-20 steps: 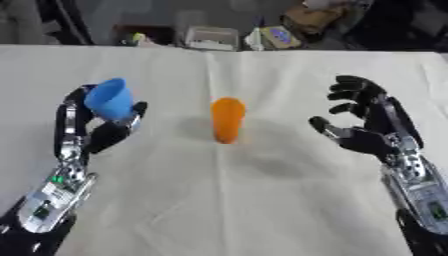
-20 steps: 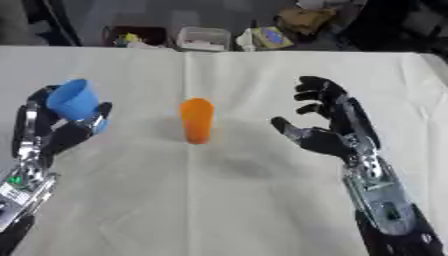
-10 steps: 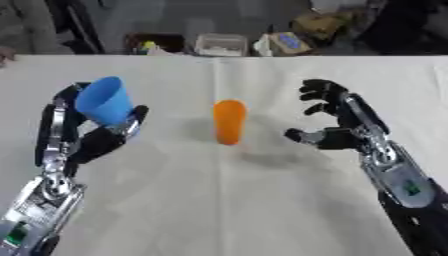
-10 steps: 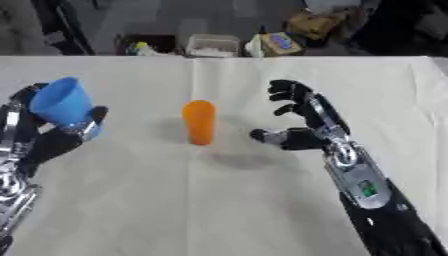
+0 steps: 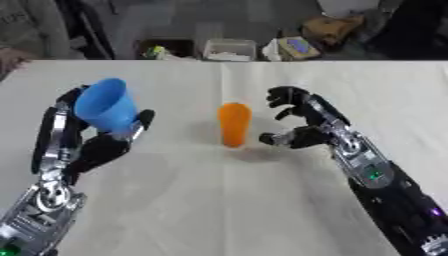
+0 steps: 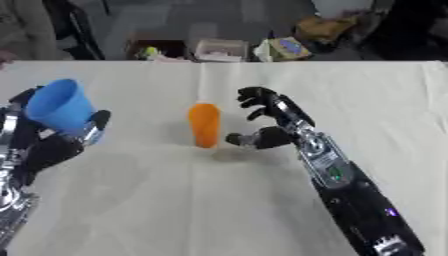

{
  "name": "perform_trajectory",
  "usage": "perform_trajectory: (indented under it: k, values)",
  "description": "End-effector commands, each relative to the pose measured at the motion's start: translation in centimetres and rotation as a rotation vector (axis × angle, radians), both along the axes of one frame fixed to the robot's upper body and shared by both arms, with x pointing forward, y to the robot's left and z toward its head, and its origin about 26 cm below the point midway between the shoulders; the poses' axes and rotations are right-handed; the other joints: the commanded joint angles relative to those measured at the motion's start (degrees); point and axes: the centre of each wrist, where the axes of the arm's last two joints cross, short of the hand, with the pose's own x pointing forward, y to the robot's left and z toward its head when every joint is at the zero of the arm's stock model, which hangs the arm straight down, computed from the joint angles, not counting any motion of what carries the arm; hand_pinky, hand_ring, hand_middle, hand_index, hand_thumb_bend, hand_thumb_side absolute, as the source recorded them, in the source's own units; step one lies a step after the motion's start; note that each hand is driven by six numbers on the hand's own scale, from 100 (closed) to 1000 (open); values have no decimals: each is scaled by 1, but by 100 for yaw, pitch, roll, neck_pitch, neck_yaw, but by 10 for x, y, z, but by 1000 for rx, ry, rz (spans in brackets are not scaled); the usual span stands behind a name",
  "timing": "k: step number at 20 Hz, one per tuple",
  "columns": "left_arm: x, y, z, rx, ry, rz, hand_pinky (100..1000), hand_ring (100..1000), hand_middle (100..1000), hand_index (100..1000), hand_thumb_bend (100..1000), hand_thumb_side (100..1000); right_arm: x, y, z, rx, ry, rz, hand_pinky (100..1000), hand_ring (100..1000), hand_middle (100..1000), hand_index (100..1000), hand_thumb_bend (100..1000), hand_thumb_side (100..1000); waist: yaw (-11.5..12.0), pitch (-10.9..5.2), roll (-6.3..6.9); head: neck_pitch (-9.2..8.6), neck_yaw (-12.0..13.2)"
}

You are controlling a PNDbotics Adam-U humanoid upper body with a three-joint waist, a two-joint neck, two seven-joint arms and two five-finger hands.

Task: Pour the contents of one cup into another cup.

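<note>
while the left hand [image 5: 92, 145] holds the blue cup [image 5: 105, 104], the right hand [image 5: 302, 122] has neared the orange cup [image 5: 234, 124].

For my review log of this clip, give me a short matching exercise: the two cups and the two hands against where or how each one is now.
Things:
1. blue cup
2. orange cup
3. right hand
4. left hand

States:
A. open, just beside the orange cup, not touching it
B. standing alone on the white table
C. curled round a cup
D. held up, above the table

Pairs: 1-D, 2-B, 3-A, 4-C
</note>
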Motion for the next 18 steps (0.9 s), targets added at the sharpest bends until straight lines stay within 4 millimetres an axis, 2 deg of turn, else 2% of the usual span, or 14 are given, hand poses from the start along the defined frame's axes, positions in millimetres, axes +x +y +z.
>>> perform_trajectory:
  k: [1,18]
  values:
    - [-3,-4,10,0,-31,-28,474,196,264,467,224,100,6,1,6,-31,-11,12,637,778,745,844,686,137,41,-89,13,-55,-30]
    - [-6,-19,6,-5,-8,-84,473,192,262,466,224,100,17,8,-9,-44,43,3,648,776,739,842,672,153,332,26,122,-111,-122]
